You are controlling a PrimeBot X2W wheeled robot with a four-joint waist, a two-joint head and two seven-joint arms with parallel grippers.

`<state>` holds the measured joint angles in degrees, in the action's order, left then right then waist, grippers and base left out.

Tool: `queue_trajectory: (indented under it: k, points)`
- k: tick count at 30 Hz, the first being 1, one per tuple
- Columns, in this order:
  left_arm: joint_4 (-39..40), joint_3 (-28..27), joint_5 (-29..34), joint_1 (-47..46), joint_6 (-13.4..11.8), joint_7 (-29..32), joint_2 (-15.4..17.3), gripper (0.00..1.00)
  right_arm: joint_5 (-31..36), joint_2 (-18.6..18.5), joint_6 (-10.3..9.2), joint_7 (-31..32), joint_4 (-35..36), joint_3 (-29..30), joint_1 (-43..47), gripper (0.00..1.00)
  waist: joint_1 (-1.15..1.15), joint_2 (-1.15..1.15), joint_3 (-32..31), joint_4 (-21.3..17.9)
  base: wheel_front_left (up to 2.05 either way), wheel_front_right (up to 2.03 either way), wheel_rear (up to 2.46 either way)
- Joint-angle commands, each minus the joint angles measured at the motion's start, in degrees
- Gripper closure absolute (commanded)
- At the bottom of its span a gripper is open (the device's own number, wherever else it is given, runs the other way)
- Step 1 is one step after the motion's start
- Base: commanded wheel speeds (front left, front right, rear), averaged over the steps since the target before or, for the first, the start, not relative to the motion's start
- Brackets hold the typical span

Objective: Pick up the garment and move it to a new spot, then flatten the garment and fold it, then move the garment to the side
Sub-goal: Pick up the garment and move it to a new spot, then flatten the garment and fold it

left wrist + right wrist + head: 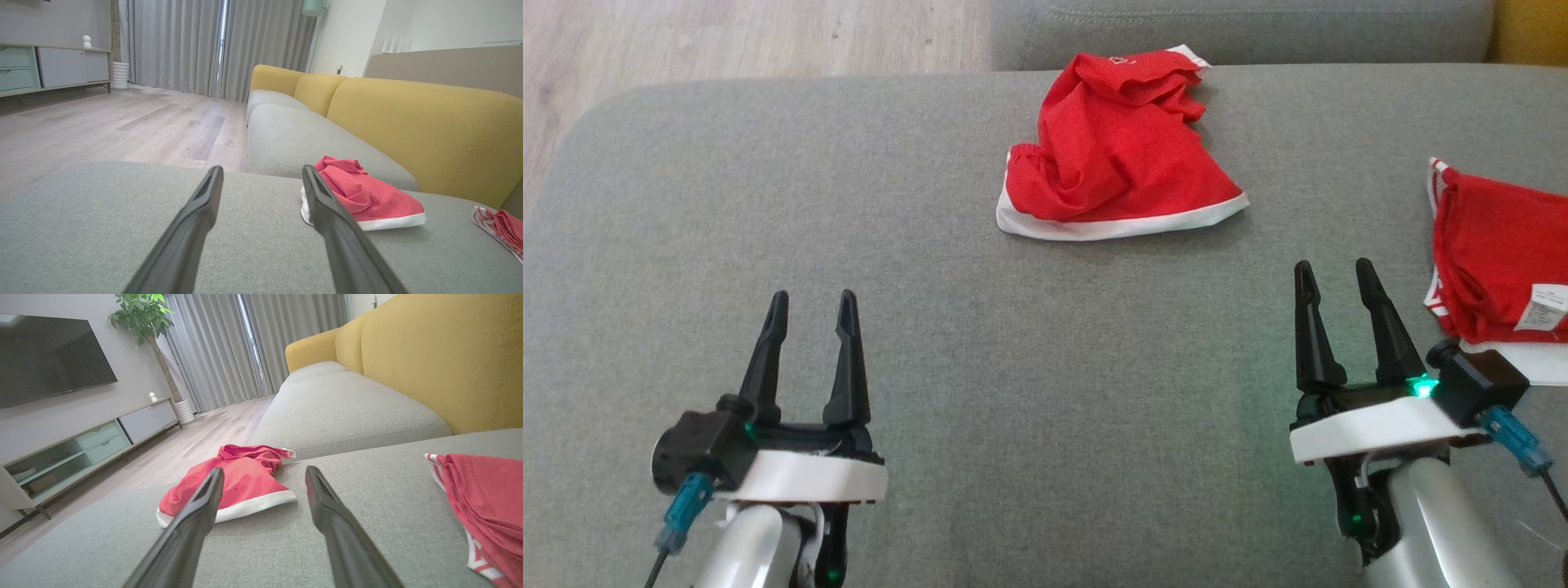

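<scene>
Grey cushion (1013,367) bears the garment (1115,155) well beyond left tool (814,298) and right tool (1333,268).

The crumpled garment (1115,151) is laid on the wide seat cushion (1013,367), toward its far edge and slightly right of the middle. A second garment (1499,253) is laid on the same cushion at the right edge, nearer than the first and well apart from it. The left gripper (814,296) is seen over the near left part of the cushion. The right gripper (1333,265) is seen over the near right part, near the second garment and to its left. Both grippers are well apart from the crumpled garment, which lies farther off between them. Beyond the cushion's far edge another seat cushion (1241,28) is placed, with the floor (727,37) to its left and a backrest (429,130) to its right.
</scene>
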<state>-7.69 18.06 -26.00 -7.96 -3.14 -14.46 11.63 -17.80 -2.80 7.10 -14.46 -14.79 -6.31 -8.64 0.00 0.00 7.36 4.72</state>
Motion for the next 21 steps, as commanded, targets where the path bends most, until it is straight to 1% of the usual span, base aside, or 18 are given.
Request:
queue_trajectory:
  k: [1, 7, 11, 14, 18, 21]
  points:
    - [2.23, -2.76, 0.71, -1.99, 0.28, -0.52, 0.24, 0.0, 0.56, -0.08, 0.39, -0.53, 1.52, -0.98, -1.21, 0.0, 0.0, 0.0, 0.3, 0.21, 0.0, 0.0, 0.0]
    - [2.22, -4.38, 2.88, -2.92, 2.14, -0.53, -1.36, 0.0, 5.09, -0.08, 0.39, 0.72, -0.44, -0.22, -6.86, 0.0, 0.0, 0.0, 2.83, 0.65, 0.0, 0.0, 0.0]
    - [1.63, -4.83, 4.03, -4.07, 3.39, -0.53, -2.5, 0.0, 5.31, -0.08, 0.39, 2.4, -4.7, 3.85, -12.93, 0.0, 0.0, 0.0, 5.22, 1.31, 0.0, 0.0, 0.0]
    - [1.21, -4.95, 4.8, -5.36, 4.2, -0.53, -3.44, 0.0, 4.25, -0.08, 0.39, 4.15, -10.06, 8.01, -17.86, 0.0, 0.0, 0.0, 7.21, 2.33, 0.0, 0.0, 0.0]
    - [0.82, -5.62, 5.6, -6.64, 5.02, -0.53, -4.33, 0.0, 3.24, -0.08, 0.39, 7.9, -19.78, 12.56, -24.18, 0.0, 0.0, 0.0, 9.37, 3.66, 0.0, 0.0, 0.0]
    - [0.24, -5.61, 6.3, -7.34, 5.84, -0.53, -4.93, 0.0, 1.78, -0.08, 0.39, 8.56, -26.62, 13.65, -28.21, 0.0, 0.0, 0.0, 10.52, 4.81, 0.0, 0.0, 0.0]
